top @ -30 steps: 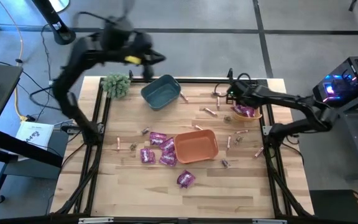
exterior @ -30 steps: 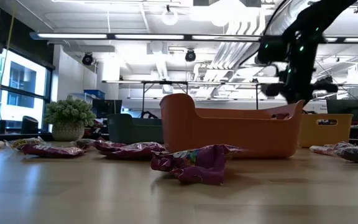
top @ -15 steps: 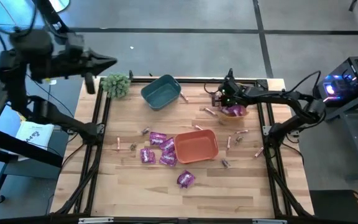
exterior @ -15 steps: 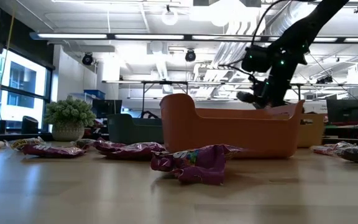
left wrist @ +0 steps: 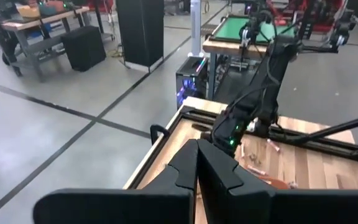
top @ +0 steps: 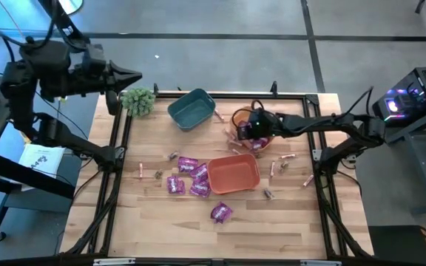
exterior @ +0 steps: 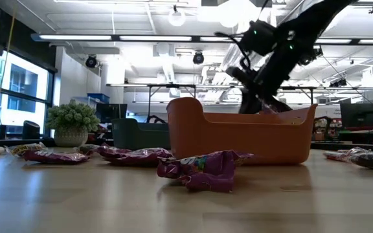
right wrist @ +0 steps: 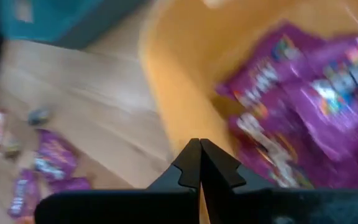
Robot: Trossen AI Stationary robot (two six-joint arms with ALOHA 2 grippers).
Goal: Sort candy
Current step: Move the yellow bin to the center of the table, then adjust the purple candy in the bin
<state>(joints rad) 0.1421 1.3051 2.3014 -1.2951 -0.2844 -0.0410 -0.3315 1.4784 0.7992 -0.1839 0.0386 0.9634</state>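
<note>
Spanning the whole overhead view, the pale wooden-plank table sat inside a black metal frame. Just past the table's centre, toward four o'clock, lay the largest bin, a smooth orange plastic tub with rounded corners; a teal bin of the same shape stood toward twelve o'clock, tilted. A yellow-orange bin stood at the end of the right arm, between the teal bin and the table's three o'clock edge, and shiny magenta packets filled it, their crinkled foil just beyond the right gripper. That gripper's two dark fingers met at their tips against the bin's wall, gripping its rim; the packets lay inside the bin, beyond the jaws and not between them.

A fuzzy green plant ball rested at the eleven o'clock corner. The left gripper hovered outside the table beyond that corner, its fingers pressed together on nothing.

More magenta packets on the table clustered at the orange tub's nine o'clock side, and one crumpled magenta packet lay alone toward six o'clock. Slim pink sticks were scattered toward three o'clock, with another pink stick toward nine o'clock. Tiny dark brownish pieces lay near it.
</note>
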